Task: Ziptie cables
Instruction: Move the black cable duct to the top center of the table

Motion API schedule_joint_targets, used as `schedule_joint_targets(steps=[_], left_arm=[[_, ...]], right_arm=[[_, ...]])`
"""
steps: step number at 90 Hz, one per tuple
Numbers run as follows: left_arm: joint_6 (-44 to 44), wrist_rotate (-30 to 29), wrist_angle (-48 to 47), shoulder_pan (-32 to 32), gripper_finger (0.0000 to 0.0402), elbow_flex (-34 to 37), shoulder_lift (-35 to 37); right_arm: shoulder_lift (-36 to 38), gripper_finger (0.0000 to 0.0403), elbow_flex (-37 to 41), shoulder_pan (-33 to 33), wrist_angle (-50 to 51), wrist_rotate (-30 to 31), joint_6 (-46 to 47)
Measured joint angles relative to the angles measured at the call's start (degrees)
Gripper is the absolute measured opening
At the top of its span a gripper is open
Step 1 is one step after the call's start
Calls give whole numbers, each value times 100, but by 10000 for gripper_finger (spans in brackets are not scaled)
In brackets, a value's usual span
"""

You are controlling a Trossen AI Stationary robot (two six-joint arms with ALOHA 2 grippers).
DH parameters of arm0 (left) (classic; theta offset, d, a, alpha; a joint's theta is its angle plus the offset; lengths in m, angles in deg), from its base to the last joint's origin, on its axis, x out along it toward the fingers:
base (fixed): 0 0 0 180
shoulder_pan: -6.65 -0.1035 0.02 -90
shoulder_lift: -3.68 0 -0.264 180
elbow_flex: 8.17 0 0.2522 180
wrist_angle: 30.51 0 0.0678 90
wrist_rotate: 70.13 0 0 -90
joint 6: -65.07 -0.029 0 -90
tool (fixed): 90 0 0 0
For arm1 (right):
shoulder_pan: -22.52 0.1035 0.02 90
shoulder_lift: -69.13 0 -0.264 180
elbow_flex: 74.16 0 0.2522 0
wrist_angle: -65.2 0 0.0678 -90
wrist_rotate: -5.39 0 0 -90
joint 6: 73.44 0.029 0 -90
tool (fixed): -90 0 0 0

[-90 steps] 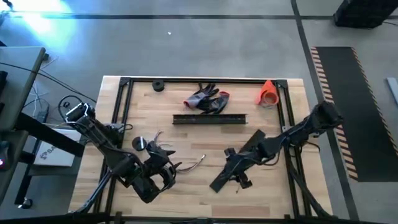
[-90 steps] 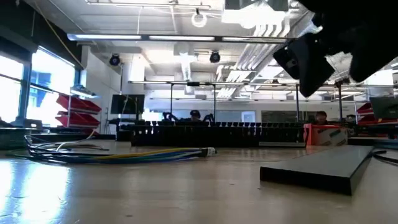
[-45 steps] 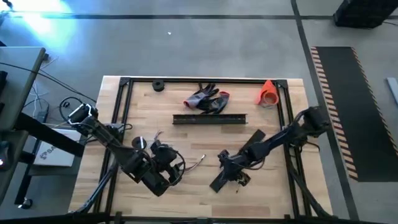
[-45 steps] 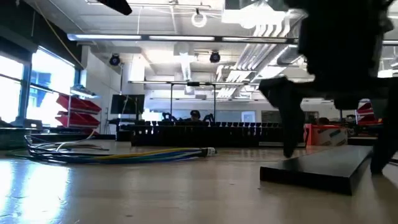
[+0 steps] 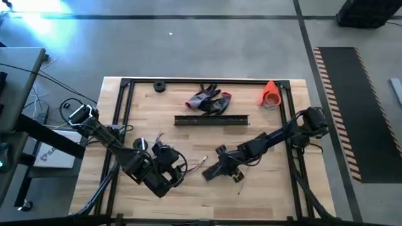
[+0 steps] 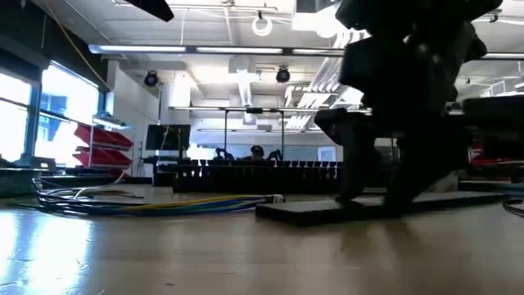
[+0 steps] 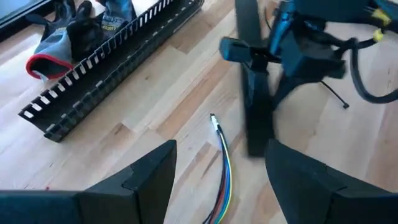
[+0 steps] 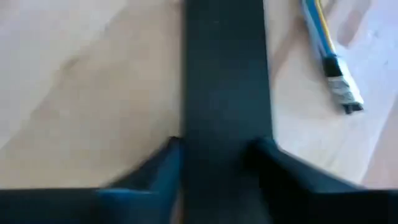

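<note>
Cables (image 5: 188, 167) between both arms, gloves (image 5: 209, 100) behind slotted strip (image 5: 212, 120), mid-table.

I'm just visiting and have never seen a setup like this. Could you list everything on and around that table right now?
Cables: one bundle, multicoloured wires, in front of the left gripper.
Flat strip: one, black, between the right gripper's fingers.
Slotted channel: one, black, mid-table.
Gloves: a pair, grey, black and red, behind the channel.
Cone: one, orange, far right corner.
Round part: one, black, far left.
Table: one, light wood, black-framed.
Left gripper: open, over the cables' near end.
Right gripper: closed on the strip.
</note>
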Motion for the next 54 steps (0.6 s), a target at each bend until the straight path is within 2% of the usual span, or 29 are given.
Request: schedule_joint_targets(steps=[11, 18, 27, 40, 54], left_arm=[[2, -33, 0, 26, 225, 0, 0], [2, -63, 5, 26, 225, -2, 0], [0, -118, 5, 26, 225, -2, 0], [-2, -119, 4, 26, 225, -2, 0], [-13, -118, -9, 26, 225, -2, 2]], right_arm=[[159, 18, -290, -17, 517, 99, -134], [271, 2, -454, -91, 924, 154, -234], [460, 14, -675, -237, 1084, 156, -234], [792, 34, -727, -450, 1339, -174, -220], [1142, 85, -760, -790, 1632, -1214, -79]])
